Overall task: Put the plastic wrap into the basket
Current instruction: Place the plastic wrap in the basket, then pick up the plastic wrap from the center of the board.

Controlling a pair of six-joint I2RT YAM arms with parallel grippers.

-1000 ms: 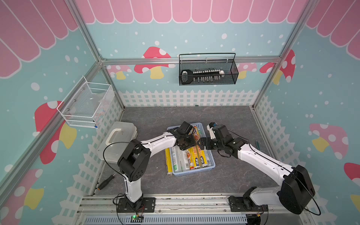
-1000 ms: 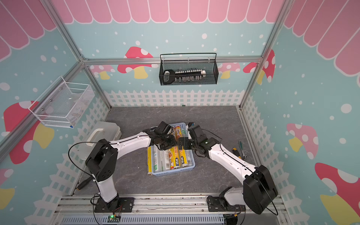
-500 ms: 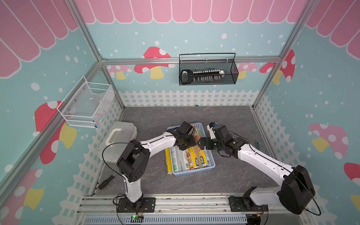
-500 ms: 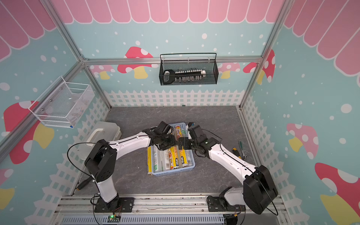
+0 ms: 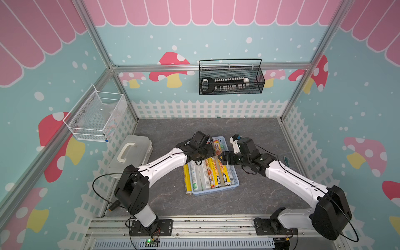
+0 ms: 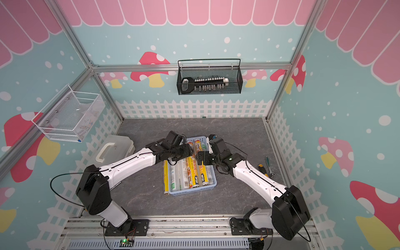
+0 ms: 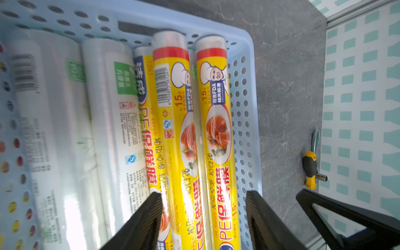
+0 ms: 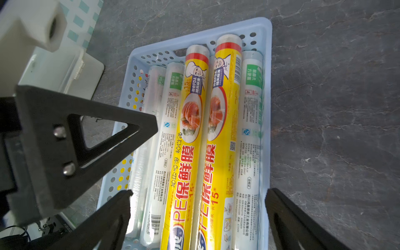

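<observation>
I'd lift the left gripper (image 7: 203, 193) straight up, jaws part-open, clear of the yellow plastic wrap rolls (image 7: 216, 129) in the basket (image 7: 240, 104); the right gripper (image 8: 199, 191) gapes empty.

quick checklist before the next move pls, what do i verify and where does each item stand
1. Left gripper empty: ok, jaws apart above the yellow rolls in the basket.
2. Right gripper empty: ok, open, nothing between its jaws.
3. Every roll in the basket: not ok, a stray yellow roll lies on the table outside the wall, on the left arm's side.
4. Room for it: cannot tell, rolls lie side by side across the basket.
5. Clearance between grippers: cannot tell, they sit close above the basket.
</observation>
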